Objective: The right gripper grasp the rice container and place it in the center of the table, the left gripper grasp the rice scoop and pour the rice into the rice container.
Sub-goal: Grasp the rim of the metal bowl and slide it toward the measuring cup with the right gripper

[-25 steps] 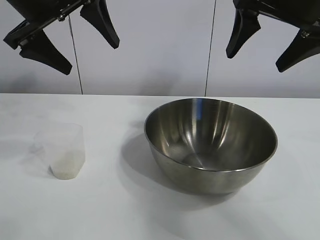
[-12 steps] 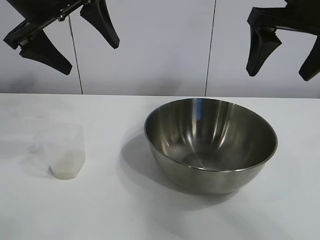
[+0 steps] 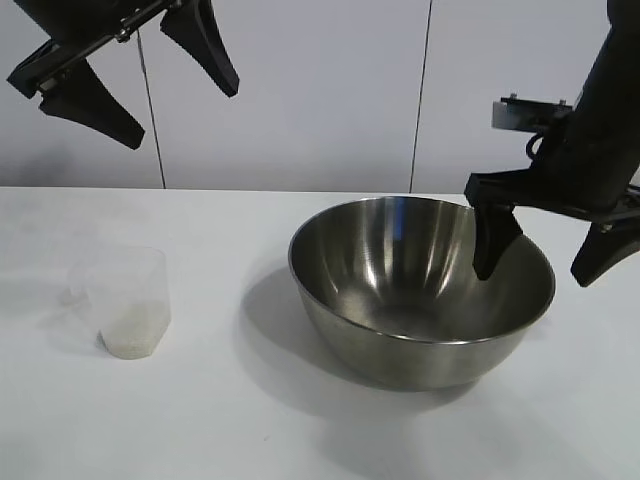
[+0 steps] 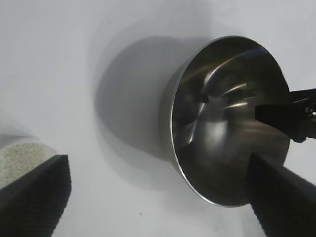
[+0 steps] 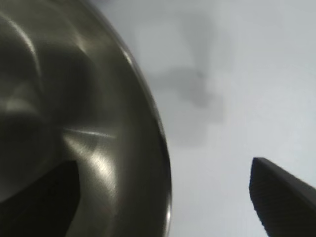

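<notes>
Now the right tool (image 3: pixel 535 261) sits low at the rice container's (image 3: pixel 420 290) right rim, fingers wide apart: one finger (image 3: pixel 492 240) inside the container, the other outside, rim between them, nothing clamped. Container stands right of centre on the counter (image 3: pixel 250 420). Rice scoop (image 3: pixel 125 300) w/ rice (image 3: pixel 130 335) stands at left. Left tool (image 3: pixel 150 75) hangs high at far left, fingers apart, empty.
</notes>
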You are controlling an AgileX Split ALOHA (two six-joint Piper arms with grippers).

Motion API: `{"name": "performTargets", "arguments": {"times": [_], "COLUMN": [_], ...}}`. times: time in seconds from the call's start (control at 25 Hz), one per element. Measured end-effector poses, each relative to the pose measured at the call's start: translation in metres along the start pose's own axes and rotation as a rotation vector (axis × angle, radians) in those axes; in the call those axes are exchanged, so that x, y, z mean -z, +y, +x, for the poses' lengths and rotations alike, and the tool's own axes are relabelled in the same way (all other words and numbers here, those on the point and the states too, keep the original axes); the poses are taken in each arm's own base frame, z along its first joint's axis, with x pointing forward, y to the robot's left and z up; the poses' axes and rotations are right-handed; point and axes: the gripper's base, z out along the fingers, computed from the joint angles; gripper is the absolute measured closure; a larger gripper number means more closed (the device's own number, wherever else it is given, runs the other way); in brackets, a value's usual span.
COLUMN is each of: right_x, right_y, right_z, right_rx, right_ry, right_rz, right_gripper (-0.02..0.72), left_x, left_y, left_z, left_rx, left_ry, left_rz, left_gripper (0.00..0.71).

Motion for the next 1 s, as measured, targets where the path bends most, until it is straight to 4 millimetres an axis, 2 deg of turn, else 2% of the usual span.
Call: {"name": "performTargets", "arguments": {"times": [0.12,0.2,0.32,0.56,0.6,0.84,1.0], "right_x": [-0.011,-0.016,-0.02,-0.025,-0.025,-0.024,-0.023], "right_y": [0.0,0.0,0.0,0.0,0.0,0.003,-0.004], "right_z": [-0.002,-0.003,-0.003,-0.003,-0.003,-0.001,0.0], "right_rx": [-0.019,-0.026,-0.029,-0.033,-0.035,-0.045,-0.091], "right_ry": [-0.009,-0.008,-0.012,0.0,0.002,0.024,0.046], "right_rz": [-0.011,-0.014,-0.014,-0.014,-0.016,-0.055,-0.125], "right_gripper": [0.069,0.116,0.246,0.615,0.642,0.686,0.694], "left_x": [0.0,0.0,0.0,0.0,0.0,0.0,0.0], "left_y": [0.0,0.0,0.0,0.0,0.0,0.0,0.0], "left_z": [0.0,0.0,-0.001,-0.001,-0.001,-0.001,-0.001], "left_rx": [0.0,0.0,0.0,0.0,0.0,0.0,0.0], "left_ry": [-0.003,-0.005,-0.006,-0.007,-0.007,-0.008,-0.008], "left_rz": [0.0,0.0,-0.001,-0.001,-0.001,-0.001,-0.001], "left_gripper": [0.021,0.021,0.021,0.021,0.021,0.021,0.021]}}
